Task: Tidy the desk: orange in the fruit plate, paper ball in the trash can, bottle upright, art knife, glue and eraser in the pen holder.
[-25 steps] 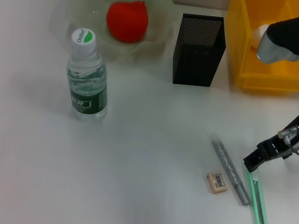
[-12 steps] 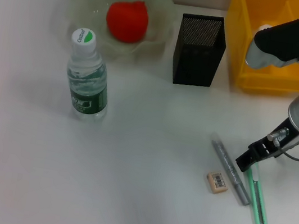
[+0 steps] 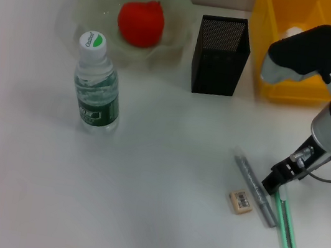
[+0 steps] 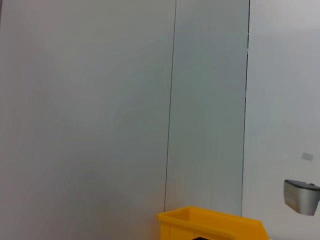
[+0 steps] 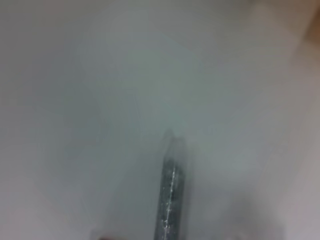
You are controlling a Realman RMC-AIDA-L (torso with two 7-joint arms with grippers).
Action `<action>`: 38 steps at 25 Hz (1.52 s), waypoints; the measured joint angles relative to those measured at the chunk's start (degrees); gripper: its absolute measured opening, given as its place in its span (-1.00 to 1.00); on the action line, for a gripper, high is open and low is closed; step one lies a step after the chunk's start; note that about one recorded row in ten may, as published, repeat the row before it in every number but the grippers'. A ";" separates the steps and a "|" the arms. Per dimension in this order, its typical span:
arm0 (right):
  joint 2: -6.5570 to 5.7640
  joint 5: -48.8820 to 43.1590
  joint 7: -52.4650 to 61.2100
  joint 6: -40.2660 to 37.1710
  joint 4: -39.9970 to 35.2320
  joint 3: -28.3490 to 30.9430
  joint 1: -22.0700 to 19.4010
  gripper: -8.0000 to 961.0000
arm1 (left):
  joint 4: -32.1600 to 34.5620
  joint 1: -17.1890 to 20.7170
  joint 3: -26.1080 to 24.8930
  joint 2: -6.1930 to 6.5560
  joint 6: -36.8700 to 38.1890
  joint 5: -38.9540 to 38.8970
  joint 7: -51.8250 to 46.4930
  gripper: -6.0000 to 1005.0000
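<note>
Low at the right side of the surface (image 3: 137, 220), my right gripper (image 3: 274, 182) hangs just over the upper ends of two long things lying side by side; I cannot tell whether it is open or closed. Touching or nearly touching it on the inner side is the grey glue stick (image 3: 256, 187), slanting from upper left to lower right, and my right wrist view shows the same grey stick (image 5: 170, 197) close below, its tip pointing away from the camera. Just beside it on the outer side lies the green art knife (image 3: 285, 228), running down toward the near edge. The eraser (image 3: 241, 201), a small tan block with a printed label, sits just left of the glue, apart from it by a narrow gap.

Room around these three is wide to the left and toward the near edge, all bare white. Behind them, well apart, stands the black mesh pen holder (image 3: 220, 56), upright with its mouth open. Right of it is the yellow trash can (image 3: 271, 84), partly hidden by my forearm; something pale inside may be the paper ball, though I cannot be sure.

Farther left, the bottle (image 3: 97, 91) stands upright with its white and green cap on, near the clear fruit plate (image 3: 178, 6) that holds the orange (image 3: 141, 22). My left gripper is out of sight, and its wrist camera faces a wall.
</note>
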 joint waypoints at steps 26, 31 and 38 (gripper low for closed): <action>-0.17 0.59 -0.82 -1.16 -3.19 0.00 -0.60 -0.63 | -0.19 0.26 -1.50 0.02 -0.04 0.08 0.00 0.62; -0.35 2.13 -4.35 -3.85 -10.44 5.45 -1.91 -0.63 | -0.25 0.34 -1.58 -0.07 -0.38 0.08 0.00 0.62; -0.52 2.15 -7.54 -5.46 -20.52 11.29 -1.15 -0.63 | -1.07 0.30 -2.00 -0.21 -0.42 0.07 0.00 0.62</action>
